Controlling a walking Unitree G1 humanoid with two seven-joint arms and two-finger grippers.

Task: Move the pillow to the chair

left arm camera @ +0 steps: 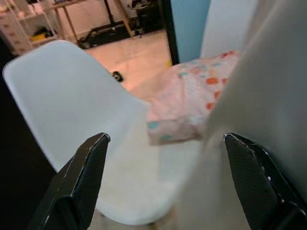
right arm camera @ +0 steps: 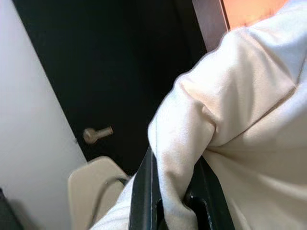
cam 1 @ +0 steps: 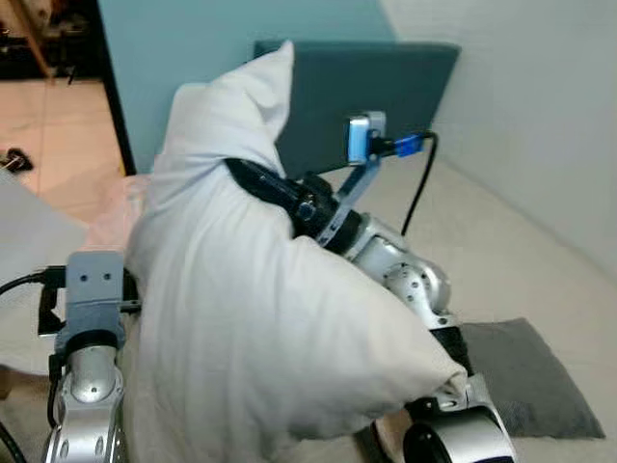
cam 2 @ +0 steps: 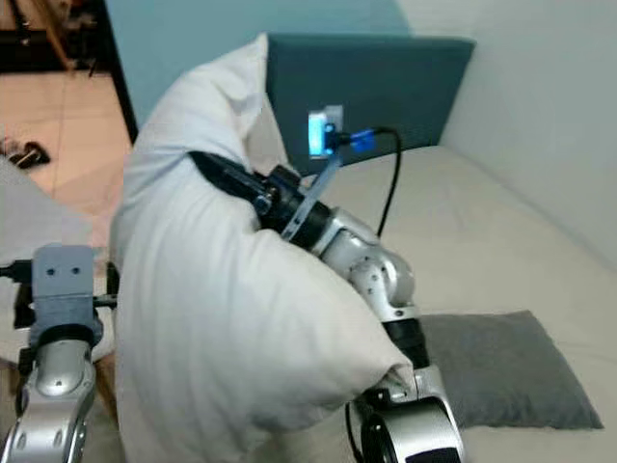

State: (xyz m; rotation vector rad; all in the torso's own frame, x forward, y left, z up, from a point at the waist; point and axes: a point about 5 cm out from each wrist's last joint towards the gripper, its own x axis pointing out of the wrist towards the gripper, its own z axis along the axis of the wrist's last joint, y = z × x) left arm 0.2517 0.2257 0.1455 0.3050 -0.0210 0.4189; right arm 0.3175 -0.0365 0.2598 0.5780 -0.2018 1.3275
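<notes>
White pillow (cam 1: pixel 241 318) held up over the bed (cam 1: pixel 501 251).
Plump, creased and plain white, it hangs in front of the teal headboard (cam 1: pixel 386 87), the right tool (right arm camera: pixel 175 201) clamped on a fold. The left tool (left arm camera: pixel 168 187), fingers apart, faces a white chair (left arm camera: pixel 72 120) beside the bed.

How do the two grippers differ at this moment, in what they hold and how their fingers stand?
The right gripper is pinched shut on a fold of the white pillow; the left gripper grips nothing, its fingers spread wide. The right gripper sits high against the pillow's side, arm wrapped across it; the left is low beside the pillow, facing the white chair. Both have black fingers on silver arms, and both are close to the pillow.
</notes>
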